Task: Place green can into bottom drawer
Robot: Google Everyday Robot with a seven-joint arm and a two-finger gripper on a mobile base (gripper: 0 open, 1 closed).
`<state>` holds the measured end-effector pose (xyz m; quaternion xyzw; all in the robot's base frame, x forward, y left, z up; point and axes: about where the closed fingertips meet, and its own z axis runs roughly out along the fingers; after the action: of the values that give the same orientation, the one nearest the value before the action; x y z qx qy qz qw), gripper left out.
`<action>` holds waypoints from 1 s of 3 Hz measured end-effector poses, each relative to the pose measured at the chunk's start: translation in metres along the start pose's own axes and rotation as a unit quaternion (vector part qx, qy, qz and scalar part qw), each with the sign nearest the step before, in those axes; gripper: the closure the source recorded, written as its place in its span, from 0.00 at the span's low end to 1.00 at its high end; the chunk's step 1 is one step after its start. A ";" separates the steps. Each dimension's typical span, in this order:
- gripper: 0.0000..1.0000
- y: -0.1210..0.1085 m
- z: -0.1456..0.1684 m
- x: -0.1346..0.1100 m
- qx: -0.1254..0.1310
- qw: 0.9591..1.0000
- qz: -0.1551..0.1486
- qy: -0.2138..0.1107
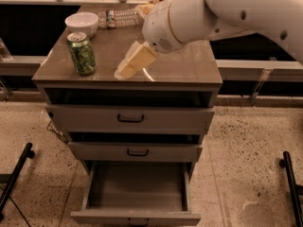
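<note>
Green can (82,53): stands upright at front left of cabinet top (182,65), near bowl (81,22), ungrasped. Gripper (125,69): hovers right of can, apart, angled for approach (released or clenched: cannot tell). Bottom drawer (137,216): gapes open, ready for can.

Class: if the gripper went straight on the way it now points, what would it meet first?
Probably the floor, past the cabinet top's front edge: the gripper slants down toward it, its tip beside the green can but apart from it. Depth is unclear, but the can looks off that line.
</note>
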<state>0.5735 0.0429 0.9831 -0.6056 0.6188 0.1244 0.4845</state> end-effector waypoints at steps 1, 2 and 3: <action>0.00 -0.040 0.065 -0.005 0.026 0.998 0.015 -0.061; 0.00 -0.054 0.105 0.004 0.023 0.993 0.061 -0.097; 0.00 -0.058 0.152 0.014 0.004 0.983 0.122 -0.138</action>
<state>0.6956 0.1328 0.9215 -0.5005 0.6159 0.2624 0.5490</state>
